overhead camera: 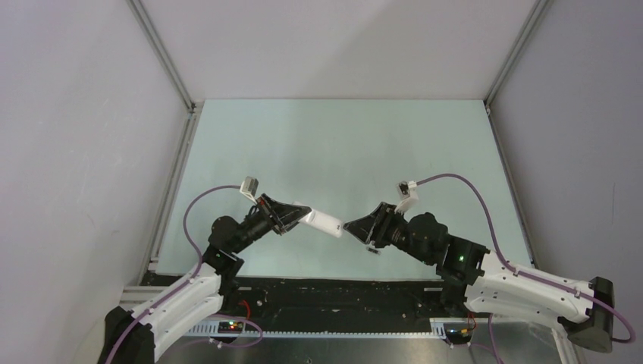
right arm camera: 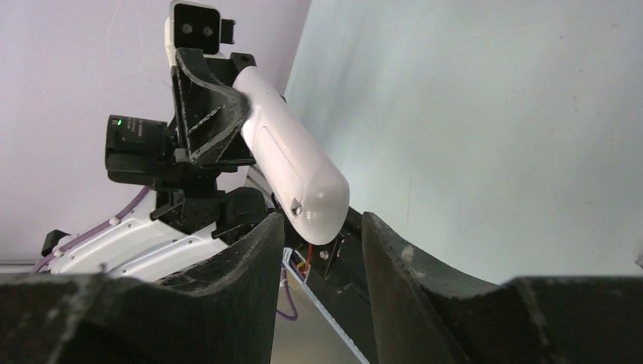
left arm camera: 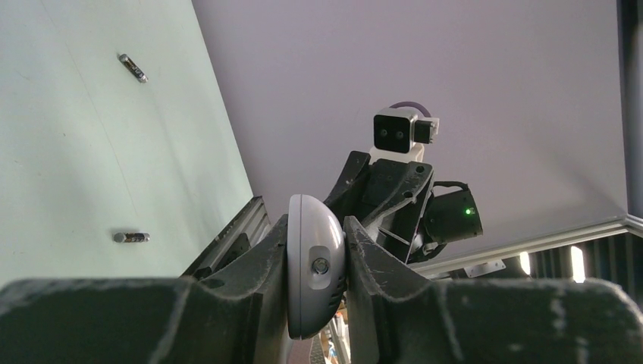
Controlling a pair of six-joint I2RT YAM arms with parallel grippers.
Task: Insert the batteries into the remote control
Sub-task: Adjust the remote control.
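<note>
My left gripper [overhead camera: 302, 217] is shut on the remote control [overhead camera: 324, 222], a white oblong handset held level above the table and pointing right. In the left wrist view its rounded end [left arm camera: 311, 258] is clamped between both fingers. My right gripper [overhead camera: 350, 227] faces it, open. In the right wrist view the remote control [right arm camera: 292, 163] slants down, and its rounded tip sits at the mouth of the gap between my right gripper's [right arm camera: 321, 220] fingers. Two batteries [left arm camera: 133, 67] [left arm camera: 131, 237] lie apart on the pale table in the left wrist view.
Grey enclosure walls stand close on both sides and behind. Aluminium rails [overhead camera: 170, 174] run along the edges of the pale green table [overhead camera: 341, 144]. A black base strip [overhead camera: 334, 296] with wiring crosses the near edge between the two arm bases.
</note>
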